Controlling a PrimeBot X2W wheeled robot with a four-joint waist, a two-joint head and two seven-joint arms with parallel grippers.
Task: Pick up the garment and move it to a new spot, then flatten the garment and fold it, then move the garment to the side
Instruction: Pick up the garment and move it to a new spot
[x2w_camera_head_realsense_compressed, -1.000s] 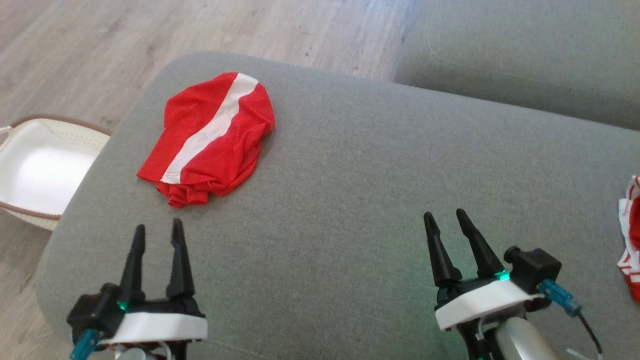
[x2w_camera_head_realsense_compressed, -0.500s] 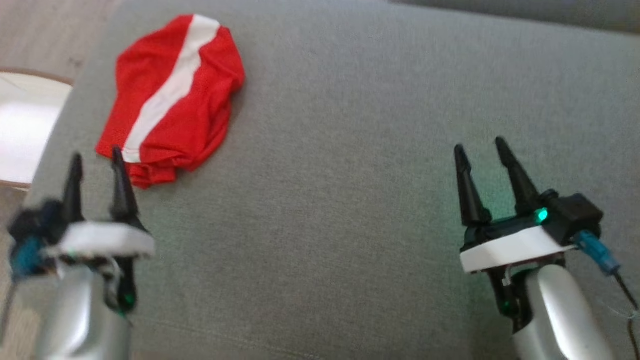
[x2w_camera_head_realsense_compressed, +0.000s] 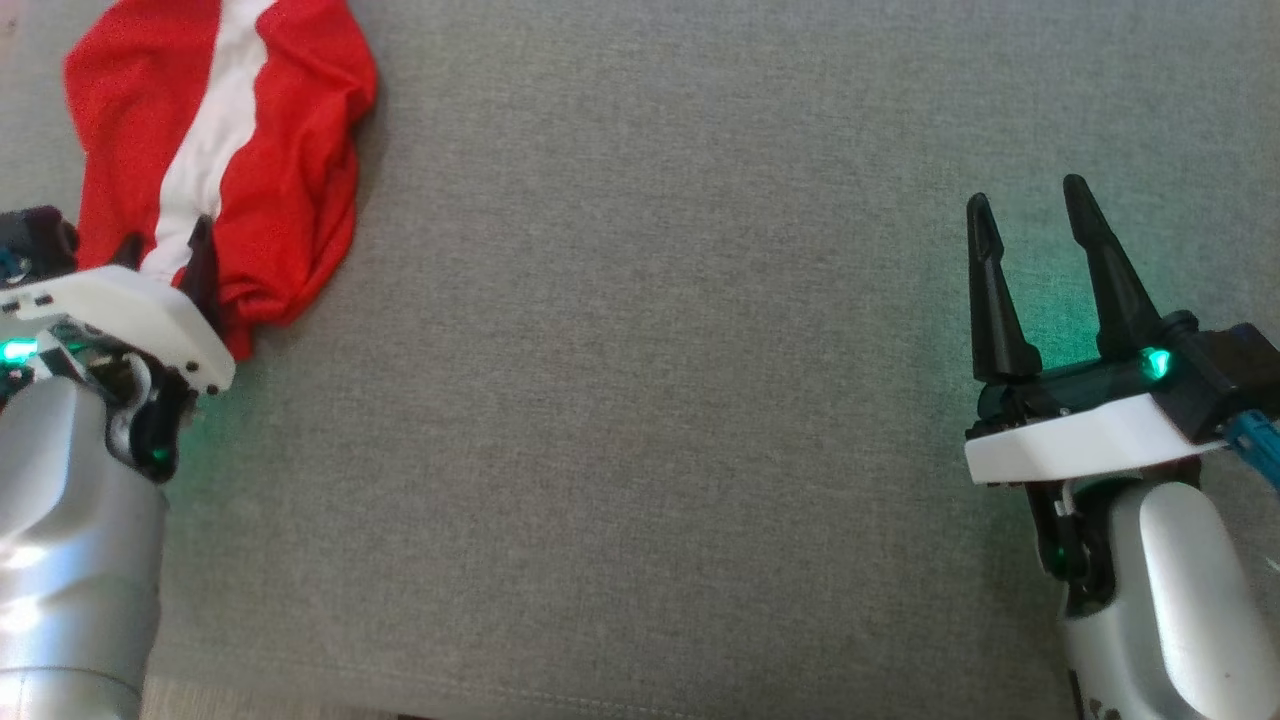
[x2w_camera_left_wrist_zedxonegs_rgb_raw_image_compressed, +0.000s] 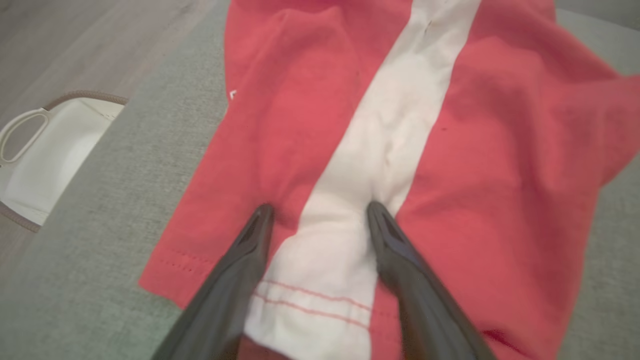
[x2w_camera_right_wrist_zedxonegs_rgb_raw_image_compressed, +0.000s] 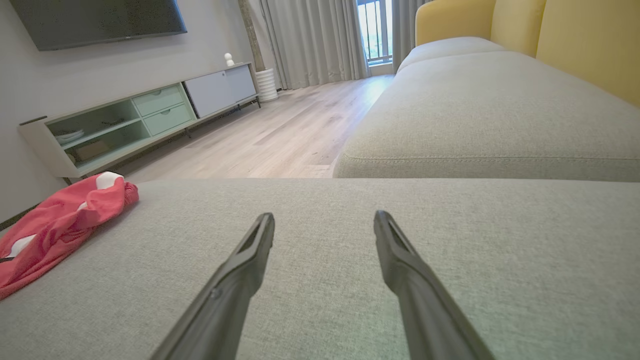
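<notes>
**Q:** Left wrist view, what did you have?

**A:** My left tool (x2w_camera_left_wrist_zedxonegs_rgb_raw_image_compressed: 319, 207) was spread wide, one finger on either side of the white stripe (x2w_camera_left_wrist_zedxonegs_rgb_raw_image_compressed: 380, 135) of the garment (x2w_camera_left_wrist_zedxonegs_rgb_raw_image_compressed: 475, 150), just past the hem (x2w_camera_left_wrist_zedxonegs_rgb_raw_image_compressed: 310, 305). I couldn't tell whether the tips were touching the cloth. Nothing was pinched.

**Q:** And a second before?

**A:** It hung short of the garment, with bare cushion (x2w_camera_head_realsense_compressed: 650, 400) ahead of its tips. The arm had since gone forward. The head camera had dipped too, so I didn't read that shift as the cloth moving. The garment lay bunched where it had been.

**Q:** Meaning?

**A:** I judged the reach done. What remained was to close on the stripe and lift.

**Q:** Right side?

**A:** My right tool (x2w_camera_head_realsense_compressed: 1027, 192) stood spread too and held nothing. It had cushion beneath and ahead of it, and the garment was well off to its left.

**Q:** Any container?

**A:** A white basket (x2w_camera_left_wrist_zedxonegs_rgb_raw_image_compressed: 55, 150) with a brown rim sat past the cushion's edge, left of the left tool. I saw its pale inside and made out nothing in it.
</notes>
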